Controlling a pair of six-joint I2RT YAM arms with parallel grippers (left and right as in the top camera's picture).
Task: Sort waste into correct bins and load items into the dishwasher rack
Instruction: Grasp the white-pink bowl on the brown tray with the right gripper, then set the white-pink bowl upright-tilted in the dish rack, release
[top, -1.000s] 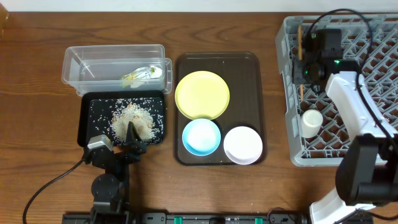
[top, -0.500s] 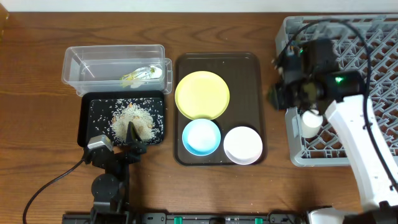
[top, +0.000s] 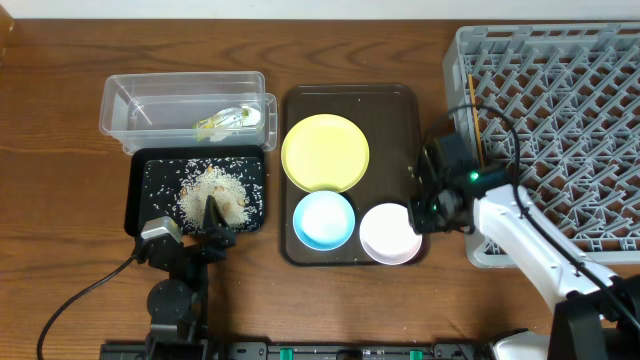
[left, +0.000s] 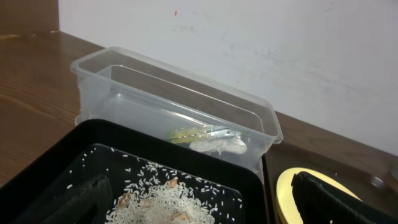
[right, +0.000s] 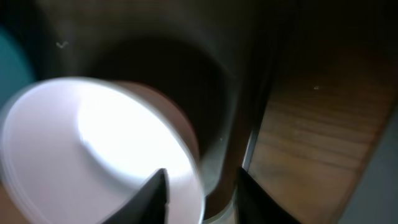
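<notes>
As right gripper straddles white-pink bowl rim, jaws open | close squarely, lift level | left gripper: jaws open

Right arm: glossy white, tapered link shell. Black boxy wrist housing carrying a small lit green indicator light. A thin black cable runs along the white shell.

Left arm: matte black throughout, with one silver-grey block near the wrist. A black cable trails from it. Left gripper fingers: black, wedge-shaped.
</notes>
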